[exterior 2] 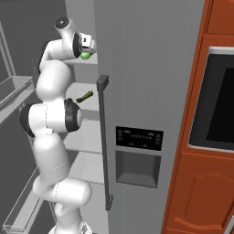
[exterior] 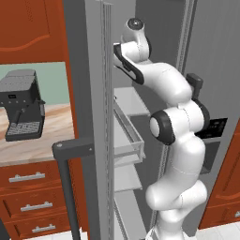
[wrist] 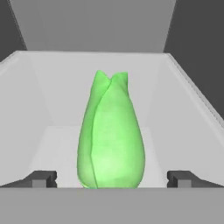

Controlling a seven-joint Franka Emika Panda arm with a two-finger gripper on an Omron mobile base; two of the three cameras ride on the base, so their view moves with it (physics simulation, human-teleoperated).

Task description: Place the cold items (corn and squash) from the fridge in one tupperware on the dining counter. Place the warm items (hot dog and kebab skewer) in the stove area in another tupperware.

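My arm reaches into the open fridge (exterior 2: 146, 64), up at an upper white shelf (wrist: 57, 144). The gripper (wrist: 111, 179) is open, its two dark fingertips (wrist: 41, 178) standing on either side of a bright green, husk-like item with a cleft tip, which I take for the corn (wrist: 111, 140). The corn stands upright on the shelf and the fingers are clear of it. From the right base view the gripper (exterior 2: 87, 51) is at the corn (exterior 2: 85, 55). One shelf lower lies a small dark green oblong vegetable, apparently the squash (exterior 2: 84, 97).
The fridge's right door with its dark dispenser panel (exterior 2: 138, 138) and long handle (exterior 2: 104, 137) stands close to my arm. The open left door carries bins (exterior: 131, 136) and a dark handle (exterior: 70, 187). A coffee machine (exterior: 21, 105) sits on the counter left; a wall oven (exterior 2: 219, 105) is right.
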